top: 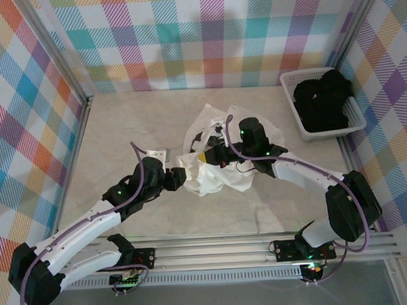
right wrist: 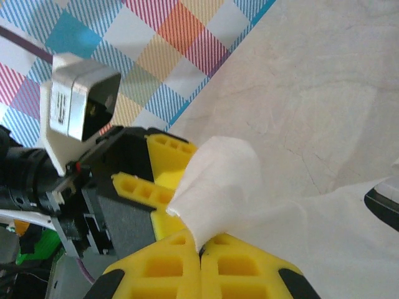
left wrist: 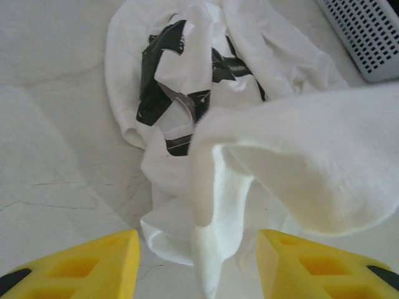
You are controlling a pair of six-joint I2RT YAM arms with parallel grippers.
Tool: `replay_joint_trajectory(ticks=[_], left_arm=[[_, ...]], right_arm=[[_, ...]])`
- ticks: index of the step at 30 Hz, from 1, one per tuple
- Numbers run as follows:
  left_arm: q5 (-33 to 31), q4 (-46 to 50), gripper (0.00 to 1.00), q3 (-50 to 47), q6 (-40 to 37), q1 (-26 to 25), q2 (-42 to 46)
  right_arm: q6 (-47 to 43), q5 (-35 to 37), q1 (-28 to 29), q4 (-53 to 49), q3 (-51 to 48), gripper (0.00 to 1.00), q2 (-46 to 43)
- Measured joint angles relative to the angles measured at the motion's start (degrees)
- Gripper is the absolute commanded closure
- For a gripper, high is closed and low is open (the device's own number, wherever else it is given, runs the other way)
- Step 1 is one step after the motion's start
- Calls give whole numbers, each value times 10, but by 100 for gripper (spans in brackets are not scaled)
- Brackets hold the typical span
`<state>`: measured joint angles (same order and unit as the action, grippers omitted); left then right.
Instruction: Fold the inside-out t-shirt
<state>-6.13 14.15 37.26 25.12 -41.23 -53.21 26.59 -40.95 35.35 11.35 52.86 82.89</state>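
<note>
The inside-out t-shirt (top: pixel 208 179) lies bunched at the middle of the table (top: pixel 115 129), with bare tabletop open to its left, behind it and toward the arm bases. The right gripper (right wrist: pixel 201 246) is clenched on a raised fold of the white cloth. The left gripper (left wrist: pixel 196 265) sits just beside it, fingers (left wrist: pixel 100 261) spread with a hanging edge between them. Dark patches among the folds are hard to make out, and the shirt's outline is lost in the crumple. A white basket (top: pixel 292 98) holding a black garment (top: pixel 323 103) stands well apart at the far right corner
</note>
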Motion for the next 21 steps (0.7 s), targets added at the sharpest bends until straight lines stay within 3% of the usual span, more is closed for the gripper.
replay_joint_trajectory(ticks=[9, 18, 21], left_arm=[[26, -73, 51, -4, 12, -16, -33], [-7, -88, 63, 43, 23, -17, -97], [-17, -91, 74, 53, 24, -17, -103]], right_arm=[[7, 2, 0, -3, 7, 100, 0], [3, 4, 0, -16, 7, 100, 0], [-3, 5, 0, -24, 7, 100, 0]])
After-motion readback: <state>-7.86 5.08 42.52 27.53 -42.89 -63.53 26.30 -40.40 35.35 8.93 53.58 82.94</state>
